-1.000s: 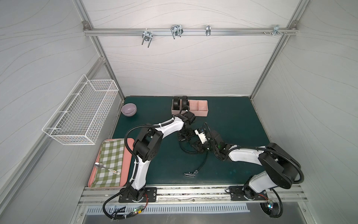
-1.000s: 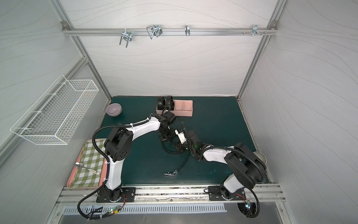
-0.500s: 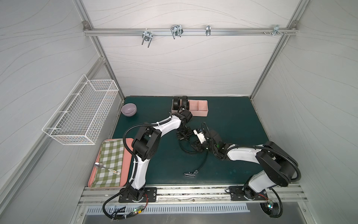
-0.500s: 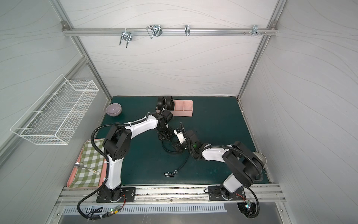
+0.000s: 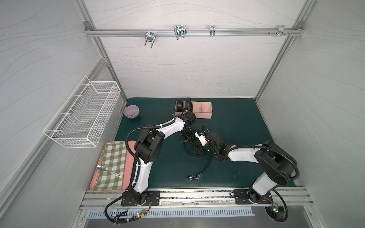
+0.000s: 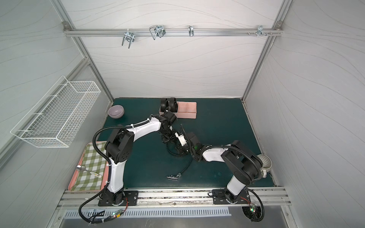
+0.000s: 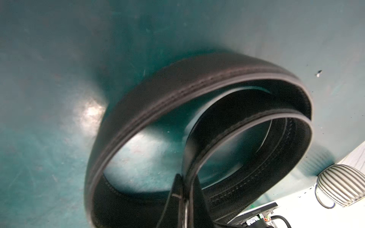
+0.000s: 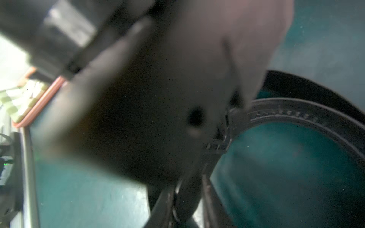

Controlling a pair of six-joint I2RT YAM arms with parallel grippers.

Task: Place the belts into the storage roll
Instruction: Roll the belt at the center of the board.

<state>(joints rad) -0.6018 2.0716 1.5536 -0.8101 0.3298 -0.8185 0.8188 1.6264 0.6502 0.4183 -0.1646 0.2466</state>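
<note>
The pale-pink storage roll [image 5: 205,113] [image 6: 187,113] stands at the back of the green mat, with two coiled black belts [image 5: 183,104] upright in its left end. A third belt [image 5: 205,167] [image 7: 197,79] lies loosely looped mid-mat, its buckle [image 5: 194,177] toward the front. My left gripper [image 5: 185,138] [image 7: 186,183] is shut on the strap's inner turn. My right gripper [image 5: 197,150] [image 8: 185,199] meets it from the right. Its fingers straddle the same belt [image 8: 296,110], and a thin bright gap shows beside one finger [image 8: 207,197].
A white wire basket [image 5: 85,116] hangs on the left wall, with a lilac bowl [image 5: 131,111] below it. At front left a spoon [image 5: 107,170] lies on a pink tray with a green checked cloth [image 5: 112,163]. A ribbed mug [image 6: 264,161] stands at the mat's right edge.
Both grippers have shifted slightly toward the back-left with the belt loop. My right gripper's jaws have narrowed around the strap. The left stays shut on it.
</note>
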